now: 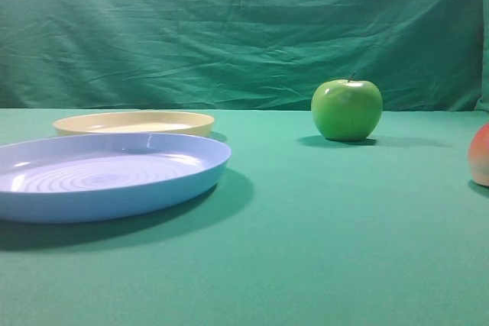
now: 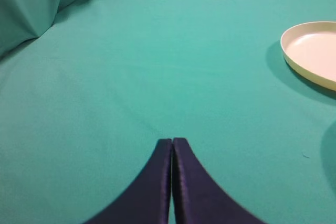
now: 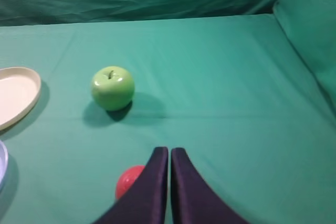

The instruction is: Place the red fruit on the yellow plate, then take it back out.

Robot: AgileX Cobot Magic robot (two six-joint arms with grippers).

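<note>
Red fruit: you find the red fruit [image 1: 480,155] at the far right edge of the high view, cut off by the frame, resting on the green cloth [image 1: 306,234]. In the right wrist view it [image 3: 128,180] lies just left of the claw's fingers and is partly hidden by them.
Yellow plate: the yellow plate [image 1: 134,122] sits far left, nothing on it, well apart from the fruit.
Right gripper: the right gripper [image 3: 169,151] hangs above the cloth, fingers pressed together, gripping nothing.
Left gripper: the left gripper [image 2: 172,142] is likewise closed on nothing, over bare cloth, with the plate's rim [image 2: 294,61] to its right.
In between: the green apple [image 1: 347,109] stands between fruit and plate, farther back.
Other things: the blue plate [image 1: 107,175] lies near left, just in front of the yellow one, overlapping it from your high view.
</note>
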